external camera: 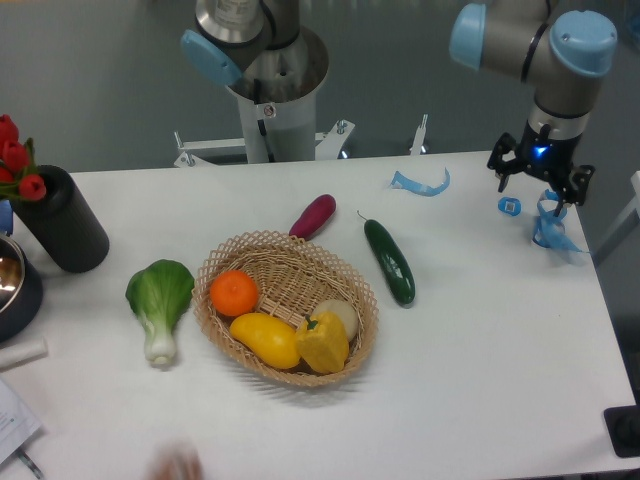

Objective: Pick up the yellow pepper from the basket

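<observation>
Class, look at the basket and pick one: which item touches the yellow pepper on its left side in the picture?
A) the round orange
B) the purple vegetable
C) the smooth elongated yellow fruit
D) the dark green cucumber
C: the yellow pepper lies against the smooth elongated yellow fruit inside the basket, while the other three sit apart from it.

basket (290, 262): woven wicker, rough | yellow pepper (322, 343): glossy | table (480, 340): matt white
</observation>
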